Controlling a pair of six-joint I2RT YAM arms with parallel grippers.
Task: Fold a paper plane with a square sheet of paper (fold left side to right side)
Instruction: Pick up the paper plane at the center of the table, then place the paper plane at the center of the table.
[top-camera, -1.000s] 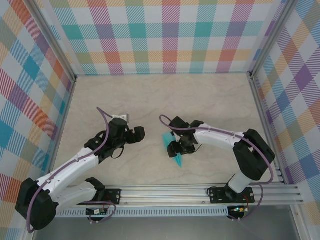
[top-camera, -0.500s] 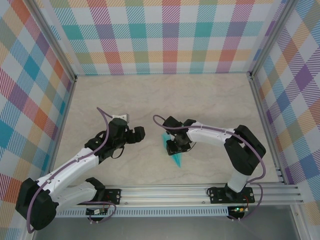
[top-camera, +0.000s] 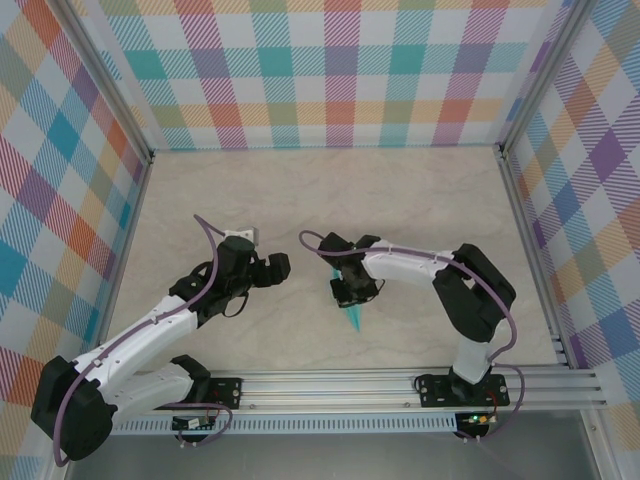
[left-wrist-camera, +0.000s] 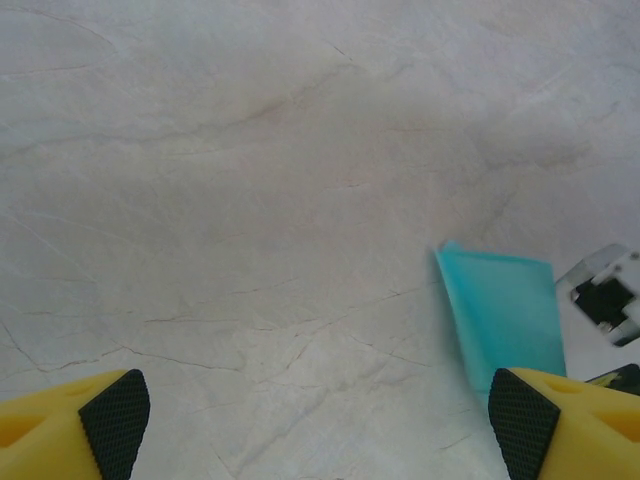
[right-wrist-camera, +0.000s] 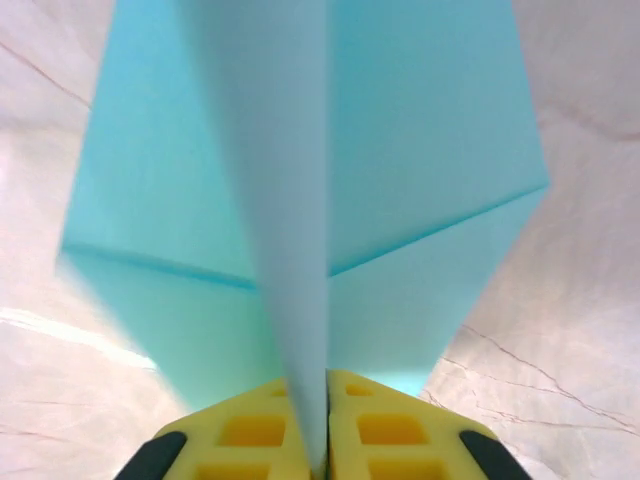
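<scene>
On the pale marbled tabletop (top-camera: 300, 200), from above: small pointed dart of light turquoise paper, the paper plane (top-camera: 354, 317), near the middle, mostly hidden under the right gripper (top-camera: 349, 293), tip poking toward the near edge. Left gripper (top-camera: 282, 266) well apart to its left.

From the left wrist: jaws spread wide, nothing between the black-padded yellow fingertips (left-wrist-camera: 115, 420); blunt end of the paper plane (left-wrist-camera: 503, 312) ahead at right.

From the right wrist: yellow fingers (right-wrist-camera: 380, 435) pressed together on the paper plane's raised centre fold, wings spreading either side.

Against a second ago: right jaws closed from half open, right arm drawn leftward, less turquoise showing from above; left arm unmoved.
</scene>
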